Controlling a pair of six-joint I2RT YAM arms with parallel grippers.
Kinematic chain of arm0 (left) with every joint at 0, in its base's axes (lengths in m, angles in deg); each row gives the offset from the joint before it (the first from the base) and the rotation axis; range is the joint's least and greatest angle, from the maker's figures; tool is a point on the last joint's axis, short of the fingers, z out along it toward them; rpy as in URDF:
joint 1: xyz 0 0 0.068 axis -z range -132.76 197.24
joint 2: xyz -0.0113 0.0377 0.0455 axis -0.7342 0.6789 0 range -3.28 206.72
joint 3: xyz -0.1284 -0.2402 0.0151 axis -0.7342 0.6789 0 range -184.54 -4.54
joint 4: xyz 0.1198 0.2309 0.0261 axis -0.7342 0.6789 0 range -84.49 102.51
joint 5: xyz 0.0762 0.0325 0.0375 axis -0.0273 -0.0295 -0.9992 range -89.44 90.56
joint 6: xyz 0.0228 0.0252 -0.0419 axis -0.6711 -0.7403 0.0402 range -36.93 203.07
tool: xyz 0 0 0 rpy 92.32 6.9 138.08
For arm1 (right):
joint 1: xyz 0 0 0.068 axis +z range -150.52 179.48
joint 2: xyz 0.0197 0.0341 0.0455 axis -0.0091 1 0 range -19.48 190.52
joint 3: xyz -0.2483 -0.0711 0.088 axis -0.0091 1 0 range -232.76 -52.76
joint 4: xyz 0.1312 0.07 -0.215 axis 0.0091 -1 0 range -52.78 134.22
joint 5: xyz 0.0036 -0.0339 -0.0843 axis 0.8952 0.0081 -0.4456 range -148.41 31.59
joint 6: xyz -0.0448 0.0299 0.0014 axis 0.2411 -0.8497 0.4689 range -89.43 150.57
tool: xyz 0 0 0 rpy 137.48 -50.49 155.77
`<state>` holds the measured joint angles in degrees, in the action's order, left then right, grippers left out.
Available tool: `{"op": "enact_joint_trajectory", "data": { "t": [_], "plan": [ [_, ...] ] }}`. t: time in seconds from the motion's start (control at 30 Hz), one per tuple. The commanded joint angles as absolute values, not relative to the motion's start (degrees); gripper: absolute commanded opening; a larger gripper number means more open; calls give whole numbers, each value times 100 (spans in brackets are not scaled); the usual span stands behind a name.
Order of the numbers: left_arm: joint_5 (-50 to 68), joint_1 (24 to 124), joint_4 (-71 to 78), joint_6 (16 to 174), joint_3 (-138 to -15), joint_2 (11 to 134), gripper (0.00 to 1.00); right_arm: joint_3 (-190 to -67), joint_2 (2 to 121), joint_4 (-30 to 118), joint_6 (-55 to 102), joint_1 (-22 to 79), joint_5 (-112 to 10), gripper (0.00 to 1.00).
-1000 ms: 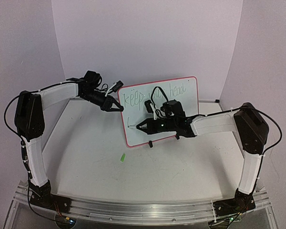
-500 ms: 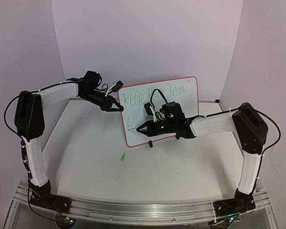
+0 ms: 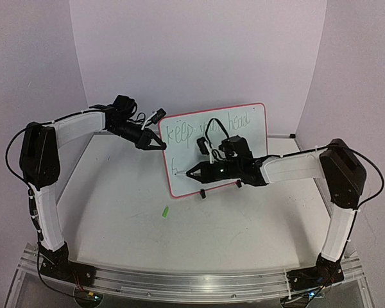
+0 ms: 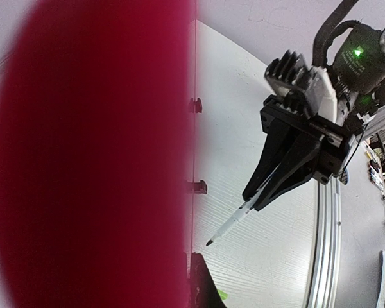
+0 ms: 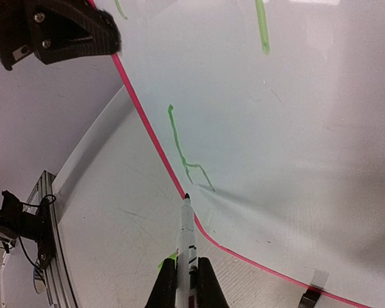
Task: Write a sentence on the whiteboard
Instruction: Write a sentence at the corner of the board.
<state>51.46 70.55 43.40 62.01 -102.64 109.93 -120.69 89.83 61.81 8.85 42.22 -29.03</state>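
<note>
Whiteboard (image 3: 255, 138): stands tilted back on the tabletop (image 3: 122, 192), between the two arms and toward the rear, with its face turned to the arms.
Feet: a black clip foot (image 3: 203, 194) shows under the board's lower rim.
Left end effector (image 3: 158, 145): clenched on the board's left rim near the upper corner. In the left wrist view that rim fills the left half as a red blur.
Right end effector (image 3: 201, 171): fingers pinched tight around a marker (image 3: 192, 172), arm reaching across the front of the board.
Marker in the right wrist view (image 5: 185, 234): white barrel and dark tip, pointing at the lower left of the board just beside the pink rim.
Tip: in the left wrist view the marker (image 4: 234, 220) ends a little short of the board's edge, so contact cannot be told.
Writing: green letters run along the top row, "keep" at the left and "head" at the right, with the middle hidden by the right arm.
Second row: a green "h (image 5: 178, 144)" shape stands just beside the tip.
Loose item: a small green piece (image 3: 165, 211) lies on the tabletop in front of the board, apart from it.
</note>
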Motion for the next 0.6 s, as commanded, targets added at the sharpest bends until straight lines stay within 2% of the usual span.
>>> {"op": "enact_joint_trajectory", "data": {
  "t": [0.0, 0.57],
  "plan": [
    [4926, 7203, 4392, 6019, -10161, 10869, 0, -12018, 8414, 6295, 903, 4213, -3144, 0],
    [4923, 7209, 4397, 6020, -10159, 10867, 0, -12160, 8710, 6216, 877, 4185, -3552, 0]
  ]
}}
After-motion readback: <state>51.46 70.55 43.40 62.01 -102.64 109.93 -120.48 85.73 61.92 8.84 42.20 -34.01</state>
